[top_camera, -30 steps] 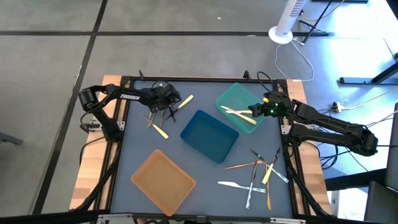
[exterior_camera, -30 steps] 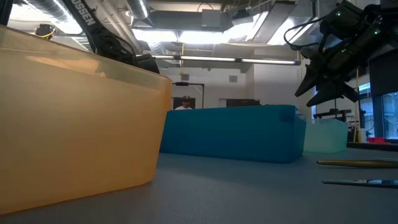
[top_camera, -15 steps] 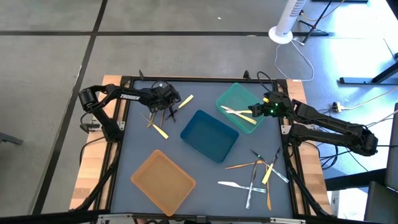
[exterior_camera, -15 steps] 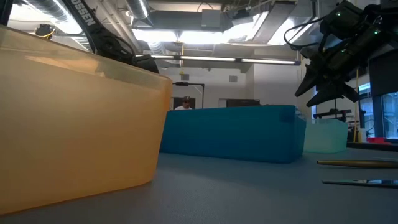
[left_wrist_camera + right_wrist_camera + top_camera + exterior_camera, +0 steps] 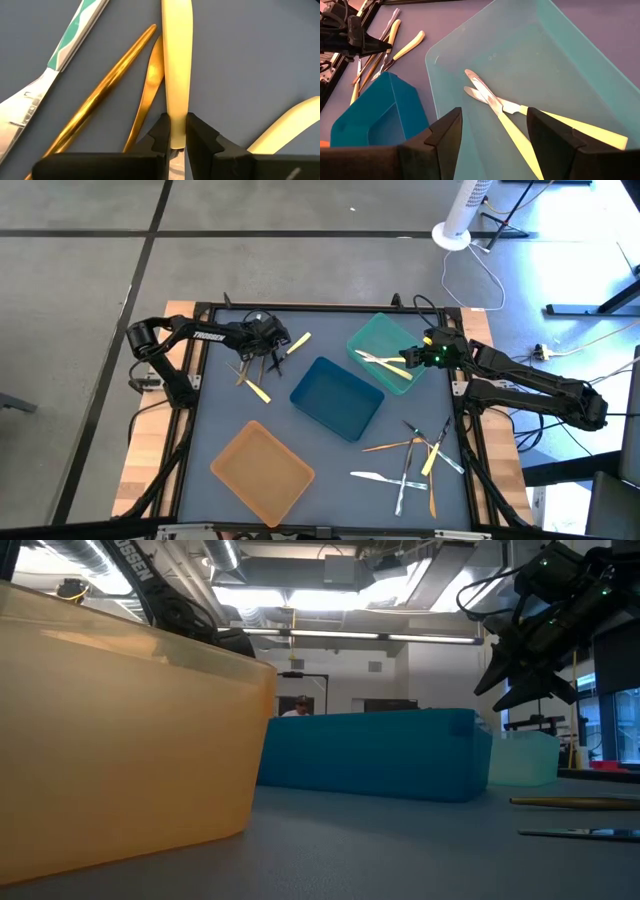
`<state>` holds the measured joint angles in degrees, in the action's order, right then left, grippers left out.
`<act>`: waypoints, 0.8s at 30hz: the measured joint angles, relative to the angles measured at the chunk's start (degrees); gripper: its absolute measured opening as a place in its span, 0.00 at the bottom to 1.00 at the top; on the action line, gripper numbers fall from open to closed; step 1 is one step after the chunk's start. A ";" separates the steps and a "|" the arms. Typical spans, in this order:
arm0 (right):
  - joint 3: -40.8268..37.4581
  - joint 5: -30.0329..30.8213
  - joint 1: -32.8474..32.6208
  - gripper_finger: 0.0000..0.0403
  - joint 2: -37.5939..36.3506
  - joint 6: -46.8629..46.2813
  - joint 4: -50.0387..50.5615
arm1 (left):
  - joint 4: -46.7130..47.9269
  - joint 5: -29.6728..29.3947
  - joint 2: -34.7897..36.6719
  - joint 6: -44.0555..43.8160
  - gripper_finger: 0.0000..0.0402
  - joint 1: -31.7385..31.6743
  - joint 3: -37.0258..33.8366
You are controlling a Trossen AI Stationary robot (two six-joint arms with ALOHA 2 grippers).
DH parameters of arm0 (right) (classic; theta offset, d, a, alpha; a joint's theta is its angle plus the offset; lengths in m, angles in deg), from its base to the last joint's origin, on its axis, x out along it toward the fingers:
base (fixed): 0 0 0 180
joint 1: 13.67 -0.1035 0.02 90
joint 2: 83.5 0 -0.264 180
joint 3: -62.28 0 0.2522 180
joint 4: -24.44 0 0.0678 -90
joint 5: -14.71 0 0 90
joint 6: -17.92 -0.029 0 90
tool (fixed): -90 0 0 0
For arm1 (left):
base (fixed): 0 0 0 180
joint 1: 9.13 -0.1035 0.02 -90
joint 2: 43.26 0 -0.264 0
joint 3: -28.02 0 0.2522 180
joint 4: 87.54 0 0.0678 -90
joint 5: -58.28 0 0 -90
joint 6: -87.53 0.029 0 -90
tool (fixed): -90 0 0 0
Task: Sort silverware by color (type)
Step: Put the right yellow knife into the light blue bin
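Note:
My left gripper [image 5: 266,354] hangs over a small cluster of silverware [image 5: 258,376] near the table's far left and is shut on a pale yellow handle [image 5: 177,60]. Two gold pieces [image 5: 107,95] and a knife with a teal and white handle [image 5: 60,52] lie beside it on the table. My right gripper [image 5: 492,145] hovers open above the teal tray [image 5: 372,340], where two yellow-handled knives [image 5: 495,107] lie crossed on the floor. A larger pile of silverware [image 5: 415,460] lies on the table near the right near corner. My left gripper pinches the pale yellow handle at its end [image 5: 177,131] between its two fingertips [image 5: 161,132], coming from above and pointing down. The handle runs straight away from the fingers, close over the table; whether it is lifted clear, I cannot tell.
The blue tray [image 5: 337,397] sits mid-table and the orange tray [image 5: 262,472] at the near left. Another pale yellow handle [image 5: 282,127] lies close to the left gripper. A raised black frame [image 5: 330,307] borders the table. A person [image 5: 298,705] shows far behind.

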<state>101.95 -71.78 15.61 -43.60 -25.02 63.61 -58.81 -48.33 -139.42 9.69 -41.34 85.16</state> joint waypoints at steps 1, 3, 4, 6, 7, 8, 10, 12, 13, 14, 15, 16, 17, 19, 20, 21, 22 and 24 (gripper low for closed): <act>0.00 0.00 0.00 0.52 0.00 -0.02 0.00 | -0.03 -0.06 0.00 0.01 0.08 0.02 0.00; 0.00 0.00 0.00 0.52 0.00 -0.01 0.01 | -0.05 -0.09 0.00 0.01 0.08 0.02 0.00; 0.00 0.00 0.00 0.52 0.00 0.00 0.02 | -0.05 -0.12 0.00 0.02 0.08 0.02 0.00; 0.00 -0.01 0.00 0.52 0.00 -0.02 0.01 | -0.10 -0.16 0.18 0.31 0.08 0.02 0.00; 0.00 -0.01 0.00 0.52 0.00 -0.02 0.02 | -0.27 -0.18 0.31 0.44 0.08 0.02 -0.02; 0.00 0.00 0.00 0.52 0.00 0.00 0.02 | -0.33 -0.16 0.46 0.44 0.08 0.02 -0.02; 0.00 -0.02 0.00 0.52 0.00 -0.01 0.02 | -0.53 -0.19 1.05 0.94 0.08 0.02 -0.04; 0.00 -0.02 0.00 0.52 0.00 -0.01 0.02 | -0.79 -0.48 1.87 2.32 0.08 0.00 -0.15; 0.00 -0.02 0.00 0.52 0.00 0.00 0.02 | -0.77 -0.84 2.29 2.86 0.08 -0.03 -0.21; 0.00 -0.02 0.00 0.52 0.00 -0.02 0.02 | -0.42 -1.57 2.80 3.29 0.08 -0.11 -0.27; 0.00 -0.02 0.00 0.52 0.00 -0.01 0.02 | -0.18 -1.79 3.46 3.57 0.08 -0.21 -0.35; 0.00 -0.02 0.00 0.52 0.00 -0.02 0.02 | -0.42 -1.94 4.14 3.91 0.08 -0.24 -0.34; 0.00 -0.02 0.00 0.52 0.00 -0.01 0.02 | -0.95 -1.96 4.79 4.45 0.08 -0.21 -0.29; 0.00 -0.02 0.00 0.52 0.00 -0.01 0.02 | -1.11 -1.64 5.93 5.68 0.08 -0.07 -0.24; 0.00 -0.02 0.00 0.52 0.00 -0.01 0.02 | -1.48 -1.49 6.36 6.35 0.08 -0.07 -0.24; 0.00 -0.02 -0.02 0.52 0.00 0.00 0.02 | -2.10 -1.47 6.79 7.07 0.08 -0.08 -0.24; 0.00 -0.02 -0.02 0.52 0.00 0.00 0.02 | -2.66 -1.45 7.36 7.76 0.08 -0.09 -0.24; 0.00 -0.02 0.00 0.52 0.00 -0.02 0.02 | -4.18 -1.45 8.32 8.69 0.08 -0.13 -0.24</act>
<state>101.95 -71.80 15.60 -43.60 -25.03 63.63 -62.99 -49.78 -131.10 18.38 -41.47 84.92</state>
